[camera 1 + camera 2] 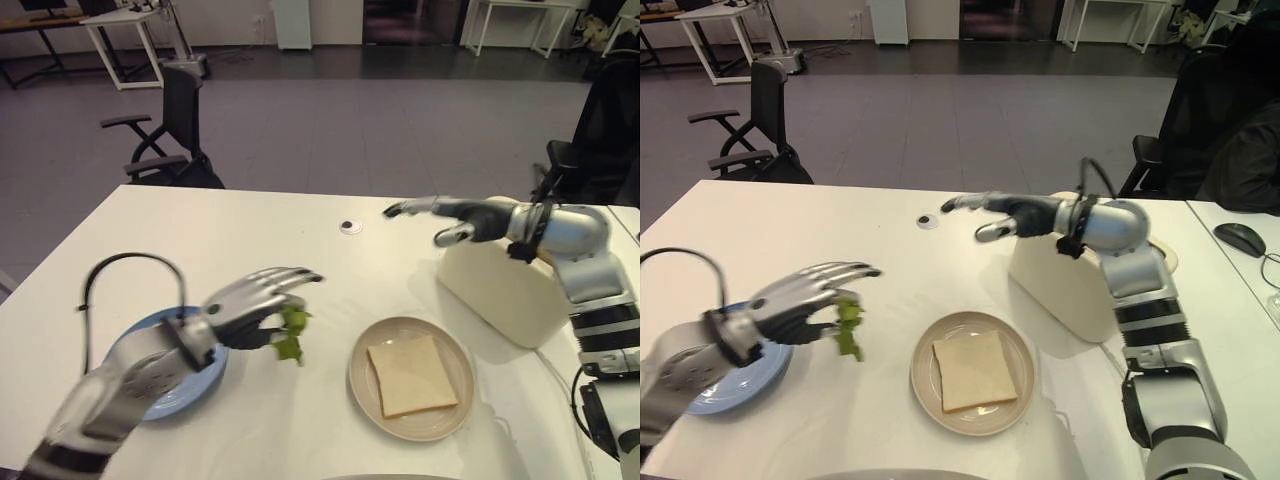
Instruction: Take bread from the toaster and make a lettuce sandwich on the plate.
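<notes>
Square pale bread (412,375) flat on round beige plate (358,378). Crinkly green lettuce (291,336) left of plate, pinched in curled metallic left hand (250,305). Smooth, rounded cream toaster (500,292) right of and behind plate. Right hand (457,216) over it, fingers spread, holding nothing. Glossy blue dish (192,396) further left of plate.

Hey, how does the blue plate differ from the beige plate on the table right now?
The blue plate lies at the robot's left, partly hidden by its left arm; the beige plate lies nearer the middle, fully in view. The beige plate carries a bread slice; the blue plate's visible part is bare. Both are round and rest on the white table.
</notes>
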Controlling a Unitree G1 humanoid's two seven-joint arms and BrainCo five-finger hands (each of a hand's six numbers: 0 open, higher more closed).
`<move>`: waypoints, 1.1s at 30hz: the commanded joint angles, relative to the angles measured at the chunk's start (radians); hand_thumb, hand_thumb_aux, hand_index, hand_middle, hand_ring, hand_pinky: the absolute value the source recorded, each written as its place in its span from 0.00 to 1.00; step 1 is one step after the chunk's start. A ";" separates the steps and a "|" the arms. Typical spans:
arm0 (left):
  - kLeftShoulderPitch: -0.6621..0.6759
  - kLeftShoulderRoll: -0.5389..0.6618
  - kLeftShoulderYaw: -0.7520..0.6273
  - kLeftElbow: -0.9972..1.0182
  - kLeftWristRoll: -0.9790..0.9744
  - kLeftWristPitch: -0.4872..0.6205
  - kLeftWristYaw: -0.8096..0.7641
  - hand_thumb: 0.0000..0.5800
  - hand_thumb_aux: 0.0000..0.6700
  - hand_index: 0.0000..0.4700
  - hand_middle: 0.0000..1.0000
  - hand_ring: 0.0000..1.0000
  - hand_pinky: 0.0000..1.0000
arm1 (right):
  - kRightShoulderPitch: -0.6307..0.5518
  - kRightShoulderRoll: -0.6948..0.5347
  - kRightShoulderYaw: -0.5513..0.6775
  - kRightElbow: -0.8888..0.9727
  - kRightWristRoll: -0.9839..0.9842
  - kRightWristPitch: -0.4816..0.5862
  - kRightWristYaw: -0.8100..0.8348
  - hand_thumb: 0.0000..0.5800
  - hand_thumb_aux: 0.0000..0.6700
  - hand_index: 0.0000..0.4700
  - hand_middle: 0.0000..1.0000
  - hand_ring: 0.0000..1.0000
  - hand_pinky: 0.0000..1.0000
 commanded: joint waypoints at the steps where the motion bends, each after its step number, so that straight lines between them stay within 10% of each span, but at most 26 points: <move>1: -0.238 -0.243 -0.259 0.143 0.096 0.027 -0.102 1.00 1.00 1.00 0.00 0.00 0.00 | 0.033 -0.025 -0.042 -0.045 0.013 0.029 -0.037 0.00 0.00 0.00 0.00 0.00 0.00; 13: -0.373 -0.451 -0.488 0.476 0.249 -0.023 -0.091 1.00 1.00 1.00 0.00 0.00 0.00 | 0.096 -0.009 0.012 -0.067 -0.008 0.037 -0.051 0.00 0.00 0.00 0.00 0.00 0.00; 14: -0.369 -0.449 -0.489 0.472 0.253 -0.023 -0.091 0.53 0.32 0.32 0.00 0.00 0.00 | 0.099 -0.010 0.018 -0.071 -0.008 0.036 -0.048 0.00 0.00 0.00 0.00 0.00 0.00; 15: -0.365 -0.448 -0.486 0.461 0.253 -0.022 -0.091 0.48 0.28 0.28 0.00 0.00 0.00 | 0.101 -0.010 0.025 -0.073 -0.008 0.036 -0.045 0.00 0.00 0.00 0.00 0.00 0.00; 16: -0.361 -0.448 -0.481 0.446 0.246 -0.021 -0.092 0.83 0.59 0.59 0.00 0.00 0.00 | 0.103 -0.011 0.031 -0.074 -0.010 0.034 -0.043 0.00 0.00 0.00 0.00 0.00 0.00; 18: -0.359 -0.456 -0.474 0.423 0.230 -0.021 -0.092 0.92 0.72 0.72 0.00 0.00 0.00 | 0.104 -0.010 0.041 -0.068 -0.016 0.028 -0.045 0.00 0.00 0.00 0.00 0.00 0.00; 20: -0.360 -0.462 -0.474 0.414 0.224 -0.021 -0.090 0.83 0.59 0.59 0.00 0.00 0.00 | 0.102 -0.008 0.048 -0.059 -0.022 0.024 -0.049 0.00 0.00 0.00 0.00 0.00 0.00; 21: -0.359 -0.464 -0.473 0.410 0.221 -0.020 -0.089 0.19 0.10 0.10 0.00 0.00 0.00 | 0.100 -0.007 0.053 -0.053 -0.026 0.021 -0.050 0.00 0.00 0.00 0.00 0.00 0.00; 22: -0.358 -0.467 -0.473 0.404 0.219 -0.018 -0.089 0.00 0.00 0.00 0.00 0.00 0.00 | 0.099 -0.007 0.056 -0.049 -0.029 0.017 -0.049 0.00 0.00 0.00 0.00 0.00 0.00; 33: -0.347 -0.441 -0.421 0.381 0.217 -0.016 -0.057 0.00 0.00 0.00 0.00 0.00 0.00 | 0.095 -0.022 0.058 -0.014 -0.099 -0.032 -0.105 0.00 0.00 0.00 0.00 0.00 0.00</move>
